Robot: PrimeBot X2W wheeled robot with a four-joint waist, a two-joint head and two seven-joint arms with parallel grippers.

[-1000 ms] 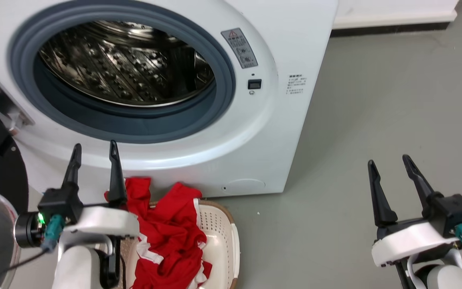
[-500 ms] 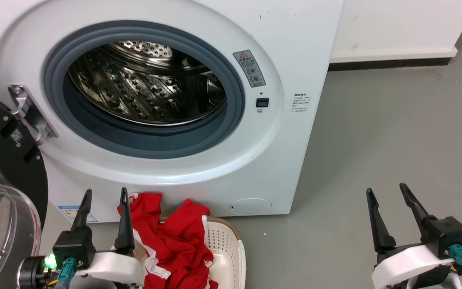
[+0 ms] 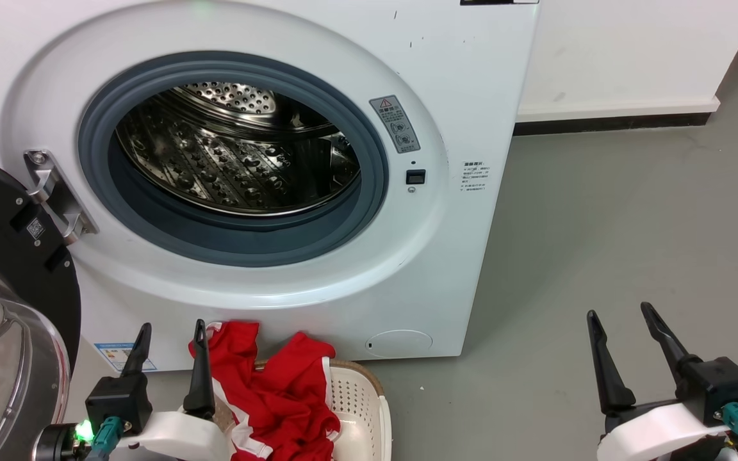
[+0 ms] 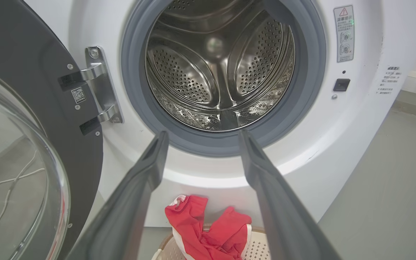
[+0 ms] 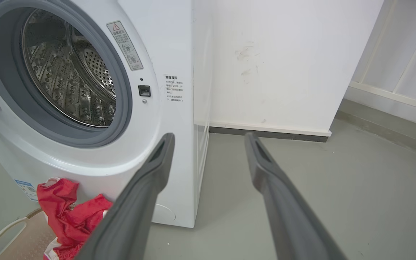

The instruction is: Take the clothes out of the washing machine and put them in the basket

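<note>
The basket is cut off by the lower edge and partly covered by the clothes; the warning sticker appears too small to be read.

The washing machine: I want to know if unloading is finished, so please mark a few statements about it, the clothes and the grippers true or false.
1. Red clothes lie in the drum of the washing machine. False: the part of the drum in view is bare steel, and the clothes lie in the basket.
2. The door stands open. True.
3. The left gripper is shut on the clothes. False: it is open and holds nothing.
4. The right gripper is open, over the floor. True.
5. The basket stands to the right of the washing machine. False: it stands in front of it, below the porthole.
</note>
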